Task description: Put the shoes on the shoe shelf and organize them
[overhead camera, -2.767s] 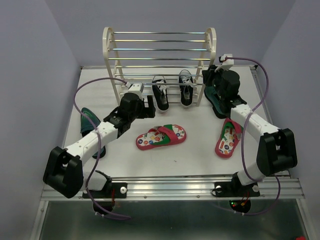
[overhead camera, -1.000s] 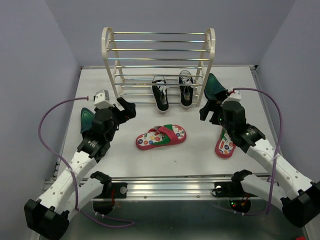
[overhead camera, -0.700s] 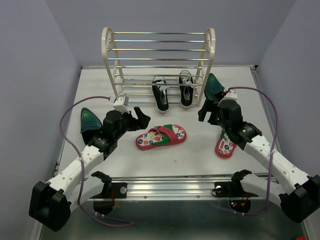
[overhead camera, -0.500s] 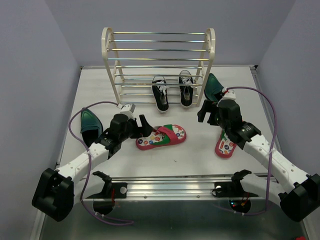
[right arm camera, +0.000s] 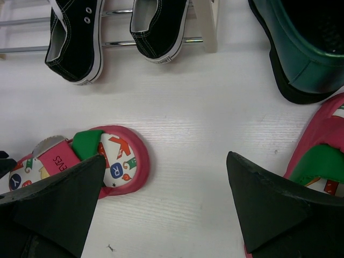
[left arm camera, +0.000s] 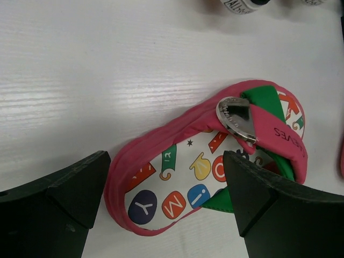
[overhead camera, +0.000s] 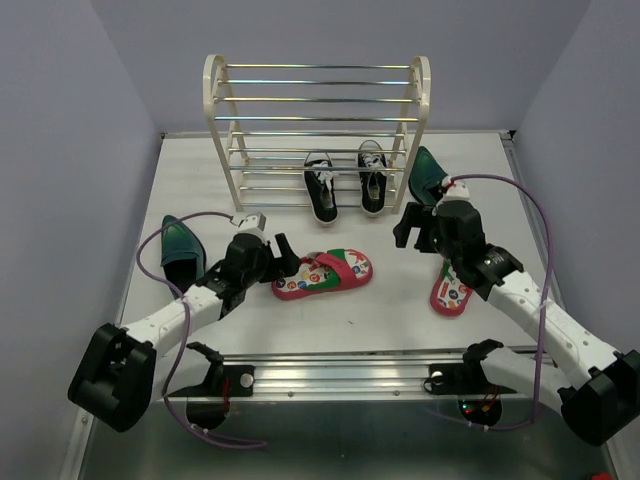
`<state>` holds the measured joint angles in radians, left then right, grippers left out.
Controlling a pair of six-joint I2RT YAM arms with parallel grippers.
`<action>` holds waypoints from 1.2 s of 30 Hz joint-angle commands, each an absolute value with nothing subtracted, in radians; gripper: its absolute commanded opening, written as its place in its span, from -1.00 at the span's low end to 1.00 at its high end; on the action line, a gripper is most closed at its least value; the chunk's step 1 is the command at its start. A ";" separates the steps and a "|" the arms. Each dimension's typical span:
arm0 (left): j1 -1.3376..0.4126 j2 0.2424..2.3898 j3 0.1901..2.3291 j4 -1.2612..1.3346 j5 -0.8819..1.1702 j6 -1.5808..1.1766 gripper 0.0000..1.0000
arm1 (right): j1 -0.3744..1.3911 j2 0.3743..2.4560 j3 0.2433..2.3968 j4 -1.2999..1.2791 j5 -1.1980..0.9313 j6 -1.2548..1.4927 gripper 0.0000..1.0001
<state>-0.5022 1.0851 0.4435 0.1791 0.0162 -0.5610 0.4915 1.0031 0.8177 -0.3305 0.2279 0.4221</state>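
Status: four of the six shoes lie loose on the worktop (overhead camera: 380,310), none in a grip. The black sneakers (overhead camera: 321,186) are on the lowest rods of the shoe shelf (overhead camera: 215,110). One flip-flop (overhead camera: 322,273) lies centre-front, the second flip-flop (overhead camera: 452,285) to the right. One teal dress shoe (overhead camera: 178,248) lies far left, the other teal dress shoe (overhead camera: 425,175) beside the shelf's right panel. The left hand (left arm camera: 165,161) is fully spread and empty, its fingers flanking the heel half of the centre flip-flop at an angle. The right hand (right arm camera: 165,161) is also wide open with nothing in it, over bare worktop between the two flip-flops. Risks, in my judgement: the sole is thin and lies flat, so fingers closing askew could fold it or skid it away, or the tips could scrape the worktop if brought too low. A flip-flop set on the thin rods may tip or slip between them. Both arms are near centre, so a clash is poss. if the right moves in. View notes: the left wrist cam alone shows the heel between the fingers; from the top cam the arm hides that. The right wrist cam shows the sneaker ends overhanging the front rod, and the right teal shoe close by the second flip-flop; whether they touch cannot be told. Only the top cam shows the left teal shoe and the shelf's empty upper tiers.
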 commanded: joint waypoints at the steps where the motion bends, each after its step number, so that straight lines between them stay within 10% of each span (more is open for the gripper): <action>1: -0.505 1.132 0.394 0.277 0.110 -0.540 0.98 | 0.491 0.957 0.807 -0.321 0.204 0.410 1.00; 17: -0.764 0.957 0.270 0.278 0.311 -0.633 0.98 | 0.491 0.911 0.790 -0.324 0.192 0.433 1.00; 36: -0.900 0.968 0.479 0.073 -0.140 -0.493 0.98 | 0.491 0.885 0.775 -0.327 0.175 0.451 1.00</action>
